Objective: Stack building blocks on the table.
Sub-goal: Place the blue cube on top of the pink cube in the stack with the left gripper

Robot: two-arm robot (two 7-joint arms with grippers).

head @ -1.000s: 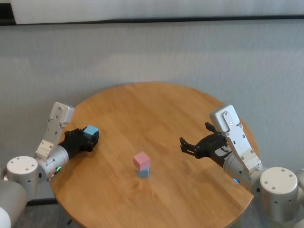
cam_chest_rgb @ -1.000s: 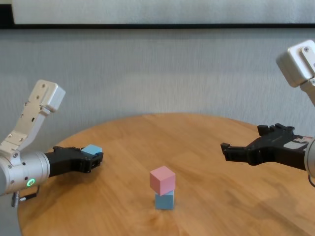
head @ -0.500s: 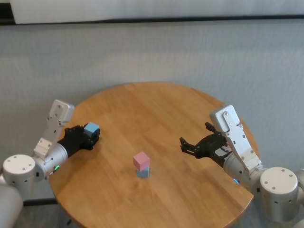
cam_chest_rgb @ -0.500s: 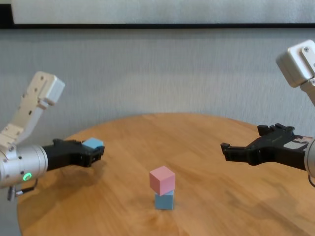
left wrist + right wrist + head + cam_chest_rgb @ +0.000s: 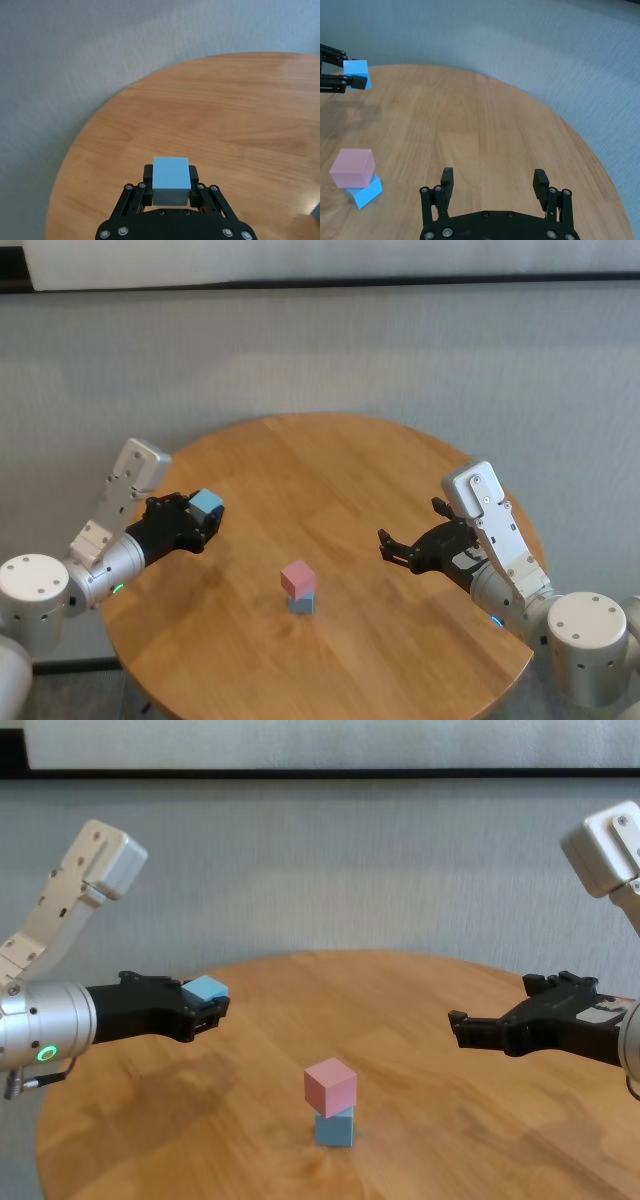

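Note:
A pink block (image 5: 298,578) (image 5: 330,1085) (image 5: 353,167) rests on a light blue block (image 5: 301,603) (image 5: 334,1128) (image 5: 364,192) near the middle of the round wooden table (image 5: 330,470). My left gripper (image 5: 205,518) (image 5: 214,1006) (image 5: 170,184) is shut on a second light blue block (image 5: 206,504) (image 5: 205,989) (image 5: 171,180) (image 5: 356,73), held in the air above the table's left side, left of the stack. My right gripper (image 5: 388,545) (image 5: 458,1024) (image 5: 494,184) hovers open and empty over the right side.
A grey wall (image 5: 320,350) runs behind the table. The table's rim (image 5: 470,465) curves close past both arms.
My left gripper has lifted the light blue block off the table and carried it up and to the right, toward the stack. The right arm and the stack stayed still.

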